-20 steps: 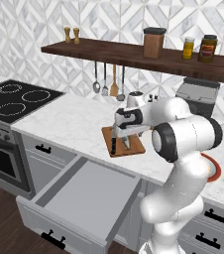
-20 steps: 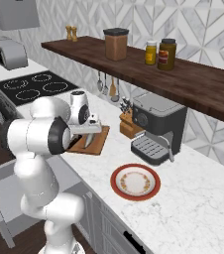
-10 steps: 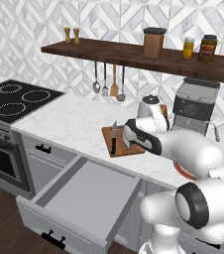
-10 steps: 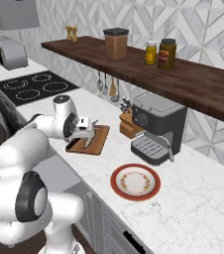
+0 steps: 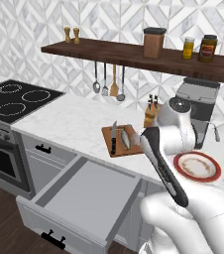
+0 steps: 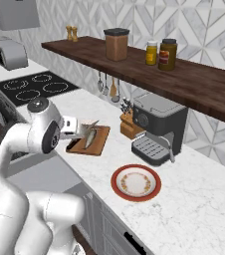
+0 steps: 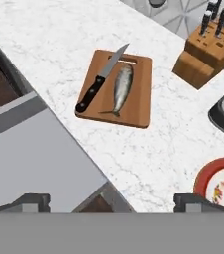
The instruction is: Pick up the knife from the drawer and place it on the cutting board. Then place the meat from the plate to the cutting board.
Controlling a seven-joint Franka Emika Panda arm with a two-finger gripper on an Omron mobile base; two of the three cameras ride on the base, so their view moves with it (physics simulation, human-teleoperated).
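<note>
Knife (image 7: 100, 82) and meat (image 7: 122, 89) are lying side by side on the cutting board (image 7: 138, 94) as the gripper (image 7: 112, 201), jaws wide and empty, is hovering above, leaving seemingly nothing to move.

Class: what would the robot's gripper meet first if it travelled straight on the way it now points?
Probably the bare marble counter just short of the cutting board holding the knife and meat; depth is unclear.

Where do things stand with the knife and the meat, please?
Gripper open, empty, above the counter. Knife and meat side by side on the cutting board. Plate bare, drawer open. Nothing in the way.
</note>
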